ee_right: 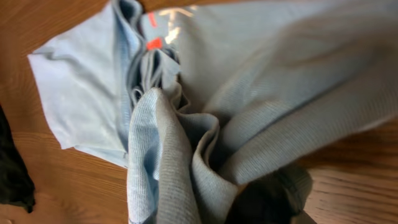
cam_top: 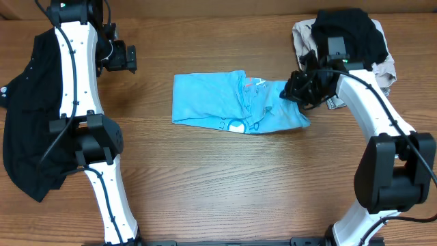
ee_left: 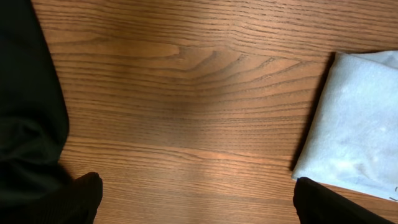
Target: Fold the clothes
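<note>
The light blue T-shirt (cam_top: 235, 102) lies partly folded in the middle of the table, white and red-orange lettering showing near its top. My right gripper (cam_top: 300, 91) is at its right edge, shut on a bunched fold of the T-shirt (ee_right: 186, 143). My left gripper (cam_top: 130, 58) is open and empty, held above bare wood left of the shirt; the shirt's left edge (ee_left: 354, 124) shows in the left wrist view. A long black shirt (cam_top: 24, 123) lies spread at the far left, partly under my left arm.
A pile of black and beige clothes (cam_top: 355, 41) sits at the back right, behind my right arm. The wooden table (cam_top: 218, 184) runs bare along the front. The black shirt's edge (ee_left: 25, 106) shows in the left wrist view.
</note>
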`<action>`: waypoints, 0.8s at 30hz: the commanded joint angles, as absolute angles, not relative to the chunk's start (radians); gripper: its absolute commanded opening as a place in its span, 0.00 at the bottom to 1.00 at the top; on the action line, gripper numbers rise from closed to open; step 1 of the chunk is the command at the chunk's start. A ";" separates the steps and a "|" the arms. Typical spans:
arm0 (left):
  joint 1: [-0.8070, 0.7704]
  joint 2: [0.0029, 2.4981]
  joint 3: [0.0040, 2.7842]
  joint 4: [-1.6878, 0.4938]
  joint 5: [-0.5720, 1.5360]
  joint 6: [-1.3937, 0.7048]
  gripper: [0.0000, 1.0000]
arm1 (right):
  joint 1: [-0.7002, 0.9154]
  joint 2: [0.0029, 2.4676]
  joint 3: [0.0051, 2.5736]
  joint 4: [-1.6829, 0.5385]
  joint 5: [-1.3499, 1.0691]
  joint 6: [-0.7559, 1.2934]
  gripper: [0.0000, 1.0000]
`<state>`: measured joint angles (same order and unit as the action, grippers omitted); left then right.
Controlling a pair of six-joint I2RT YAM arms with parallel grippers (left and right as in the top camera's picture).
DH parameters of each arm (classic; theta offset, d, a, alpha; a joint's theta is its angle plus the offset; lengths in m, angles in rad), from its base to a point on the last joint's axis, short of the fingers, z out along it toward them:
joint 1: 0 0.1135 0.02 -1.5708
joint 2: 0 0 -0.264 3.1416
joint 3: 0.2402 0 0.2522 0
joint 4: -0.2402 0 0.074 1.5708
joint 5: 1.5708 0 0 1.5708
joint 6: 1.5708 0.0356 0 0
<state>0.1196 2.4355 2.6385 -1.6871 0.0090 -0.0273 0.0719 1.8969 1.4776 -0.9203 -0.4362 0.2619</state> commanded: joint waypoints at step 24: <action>0.123 2.412 2.645 -1.684 0.020 -0.030 1.00 | 0.579 1.973 1.572 -0.370 -0.203 0.498 0.04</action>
<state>0.1196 2.4355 2.6385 -1.6855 0.0036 -0.0273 0.5495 1.9129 1.5471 -0.3946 -0.2127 0.4667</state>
